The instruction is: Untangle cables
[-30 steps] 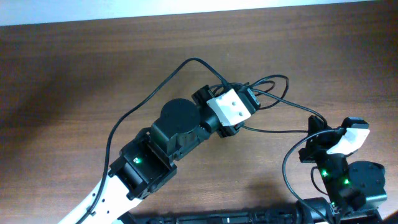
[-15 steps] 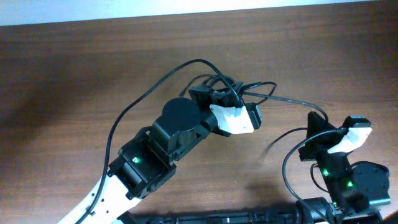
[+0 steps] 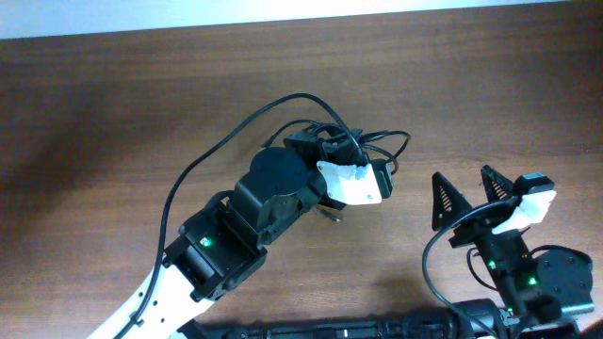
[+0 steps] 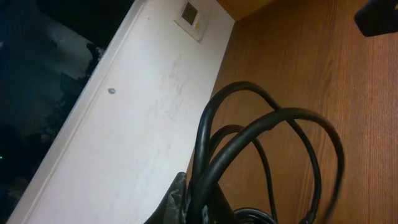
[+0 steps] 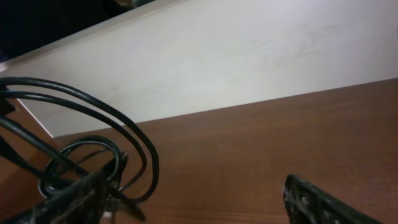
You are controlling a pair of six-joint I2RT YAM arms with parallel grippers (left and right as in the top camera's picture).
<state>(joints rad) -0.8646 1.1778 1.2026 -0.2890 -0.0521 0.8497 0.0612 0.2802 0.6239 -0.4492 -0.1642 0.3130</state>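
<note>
Overhead: thin glossy black cables [image 3: 386, 141] looped mid wood-grain table [image 3: 141, 94], pinched by left gripper [image 3: 350, 155]; pinch point hard to make out. Right gripper [image 3: 468, 191] spread, near right.
Left wrist: loops rise from bottom edge, fingers cut off.
Right wrist: ribbed fingertips [image 5: 68, 199] apart, cables left.

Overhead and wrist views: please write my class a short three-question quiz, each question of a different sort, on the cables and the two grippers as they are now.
1. True or false: the right gripper has its fingers spread, with nothing between them.
2. Where is the bundle of cables? A. At the left gripper, which is shut on it. B. Between the right gripper's fingers. C. Lying alone, away from both arms.
3. Fill the gap: in the right wrist view the cables loop on the ___ side of the picture.
Key: 1 true; 2 A; 3 left.
</note>
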